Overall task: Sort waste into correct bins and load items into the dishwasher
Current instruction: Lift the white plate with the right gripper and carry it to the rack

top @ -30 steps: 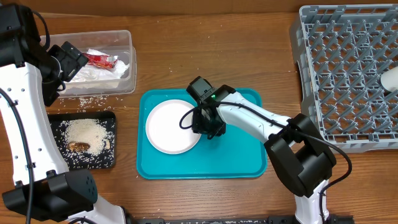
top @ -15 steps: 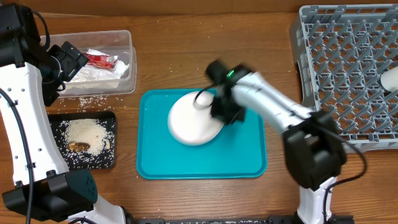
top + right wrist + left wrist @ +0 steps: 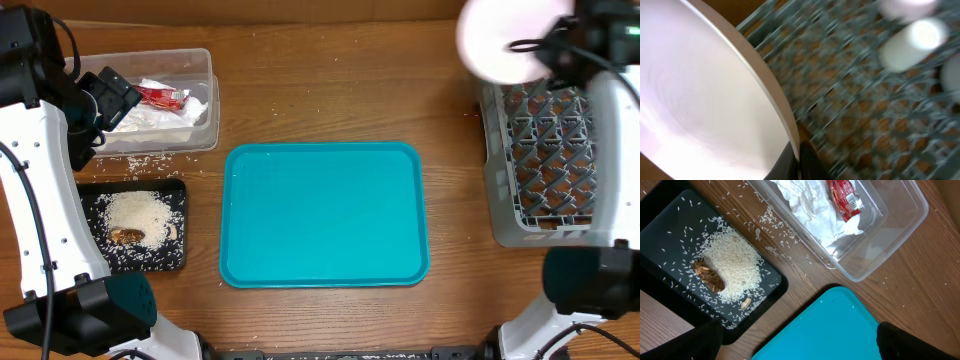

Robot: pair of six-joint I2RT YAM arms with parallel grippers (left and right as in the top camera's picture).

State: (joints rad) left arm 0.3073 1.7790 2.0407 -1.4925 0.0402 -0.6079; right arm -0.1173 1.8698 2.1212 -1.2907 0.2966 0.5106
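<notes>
Overhead, far left, the left gripper [image 3: 108, 95] hangs over the left end of the one clear tub [image 3: 203, 120], its jaws spread wide and holding nothing. The tub sits at the far left of the table [image 3: 330, 90] and holds crumpled white napkins [image 3: 165, 115], too bunched to count, and one red wrapper [image 3: 160, 96] lying on top of them. Loose grains of rice [image 3: 140, 162] are scattered on the wood between the tub and the one black tray [image 3: 88, 188] just nearer. In that tray lie a heap of rice and one brown scrap [image 3: 127, 235] at the heap's near edge; the left wrist view also shows a small tan bit near it. One teal tray [image 3: 325, 215] lies in the middle of the table. At the far right, the right gripper [image 3: 556, 52] is clenched on the rim of the one white plate [image 3: 498, 40], held in the air above the far left corner of the grey rack [image 3: 535, 140], blurred. The right wrist view shows three blurred white shapes in the rack; what each is, I cannot tell.
</notes>
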